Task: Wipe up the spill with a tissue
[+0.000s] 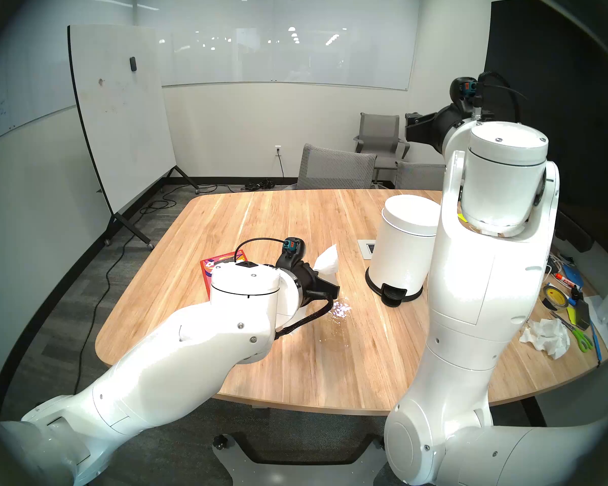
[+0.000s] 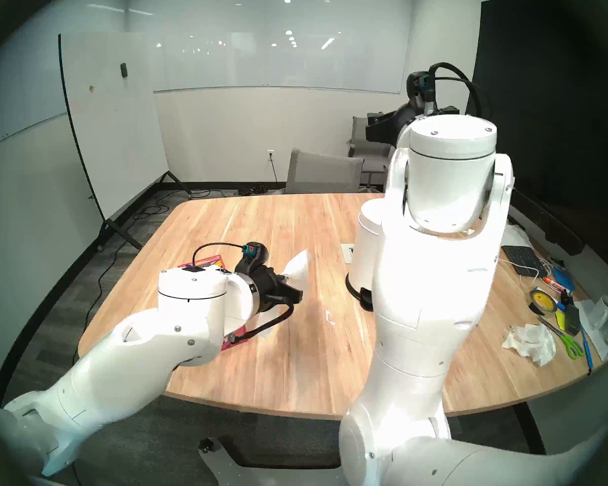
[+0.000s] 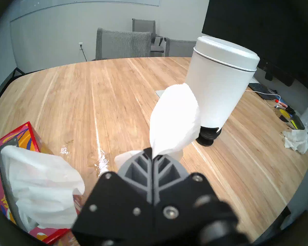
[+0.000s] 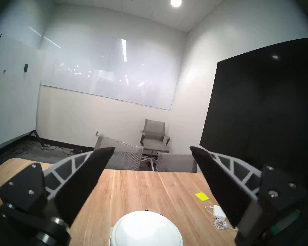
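My left gripper (image 3: 152, 151) is shut on the white tissue (image 3: 174, 116), which stands up loosely from the fingertips. From the head view the left gripper (image 1: 332, 287) hovers well above the wooden table (image 1: 260, 215), and the tissue (image 1: 327, 262) rises behind it. The spill (image 1: 341, 310) is a glossy clear patch on the wood just beyond and right of the fingertips. In the wrist view the spill (image 3: 101, 162) glints below left of the fingers. My right gripper (image 4: 152, 149) is open and empty, held high over the table's far right (image 1: 413, 124).
A red floral tissue box (image 3: 25, 139) with a tissue sticking out lies left of my left gripper. A white pedal bin (image 1: 404, 250) stands right of the spill. A crumpled paper wad (image 1: 548, 338), scissors and tape lie at the right edge.
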